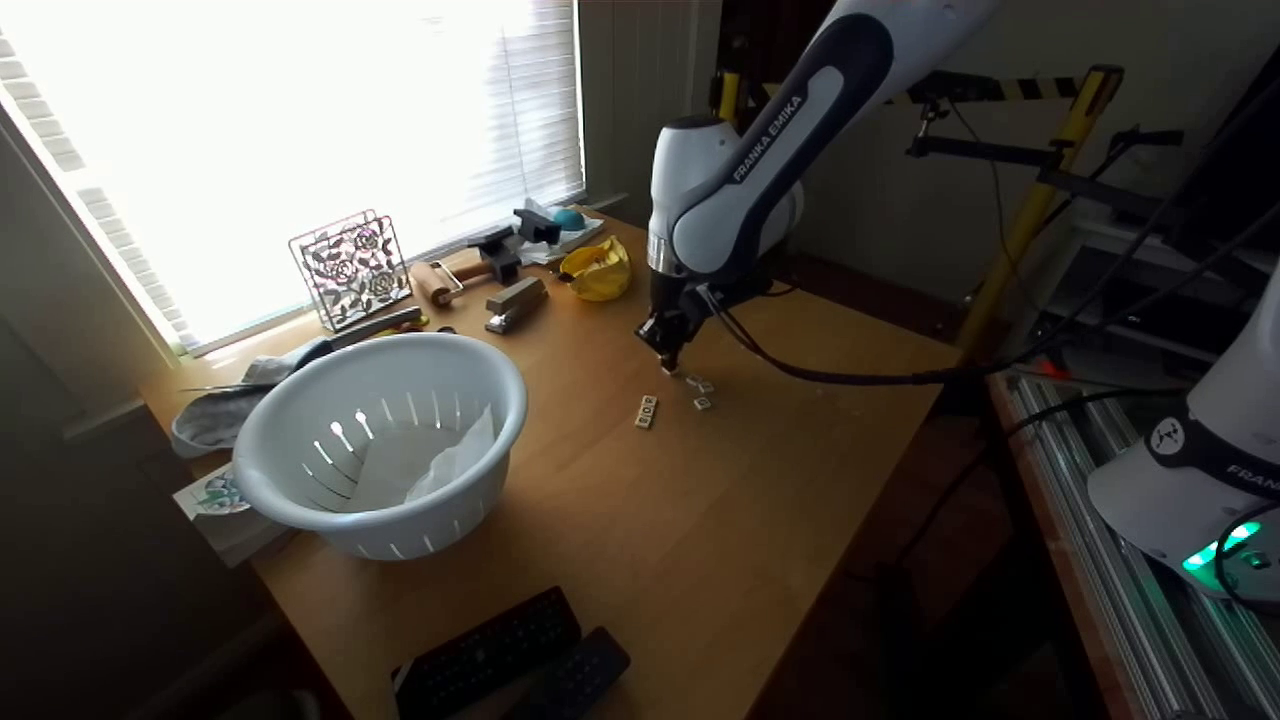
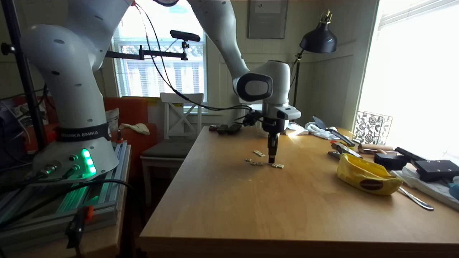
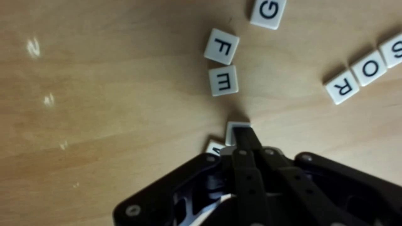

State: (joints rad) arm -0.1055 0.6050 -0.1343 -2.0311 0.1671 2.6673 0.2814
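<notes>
My gripper (image 3: 247, 131) points down with its black fingers pressed together, nothing visible between them. Under the fingertips lies a white tile (image 3: 229, 133), its face mostly covered; whether they touch it, I cannot tell. Against its lower left sits a tile with what looks like an A (image 3: 214, 147), partly hidden. Farther up the wrist view are an E tile (image 3: 223, 81), an F tile (image 3: 221, 46) and a G tile (image 3: 268, 13). To the right, R (image 3: 342, 87), O (image 3: 369, 68) and S (image 3: 395, 51) tiles form a slanted row. Both exterior views show the gripper (image 1: 668, 366) (image 2: 271, 160) low over the tabletop.
A white colander (image 1: 380, 510) stands on the wooden table (image 1: 720, 520). Dark remote-like objects (image 1: 490, 650) lie at the near end in that view. A stapler (image 1: 516, 303), a yellow banana-shaped pouch (image 2: 367, 175) and a metal floral holder (image 1: 350, 270) sit along the window side.
</notes>
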